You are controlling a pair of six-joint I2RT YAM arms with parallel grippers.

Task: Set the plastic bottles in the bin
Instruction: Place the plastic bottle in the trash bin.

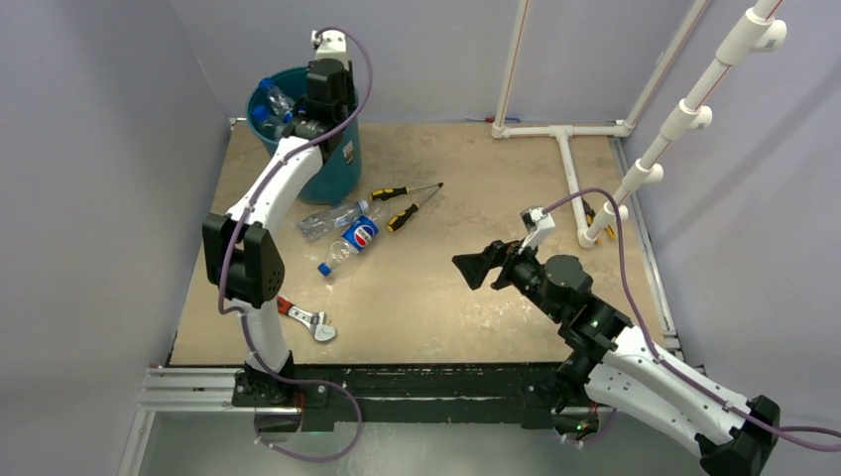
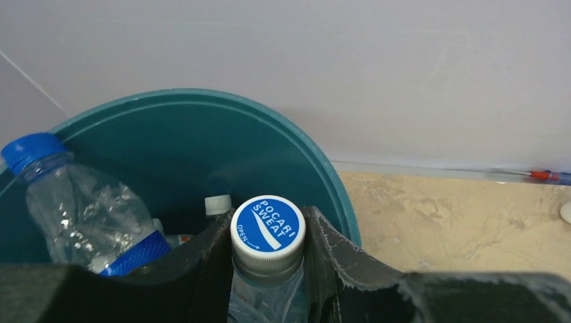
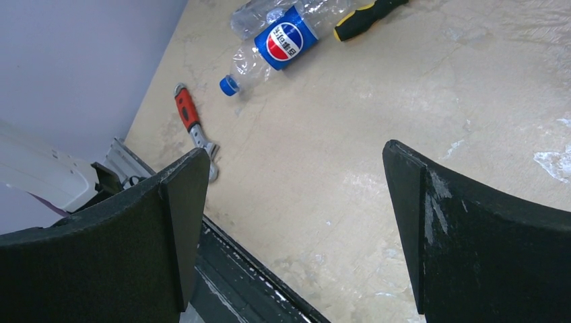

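Note:
The teal bin [image 1: 337,174] stands at the table's far left. My left gripper [image 1: 322,99] is over its opening, shut on a clear bottle with a blue-and-white Pocari Sweat cap [image 2: 267,229], held by the neck above the bin [image 2: 323,161]. Inside the bin lie a blue-capped bottle [image 2: 81,208] and a white-capped one [image 2: 217,204]. Two bottles lie on the table beside the bin: a Pepsi-labelled one [image 1: 349,241] and a clear one [image 1: 332,218]. The Pepsi bottle also shows in the right wrist view [image 3: 276,44]. My right gripper [image 1: 474,268] is open and empty over mid-table.
Two yellow-and-black screwdrivers [image 1: 407,203] lie right of the bottles. A red-handled wrench [image 1: 305,319] lies near the front left. A white pipe frame [image 1: 570,159] occupies the far right. The table's front rail [image 3: 269,282] is below the right gripper.

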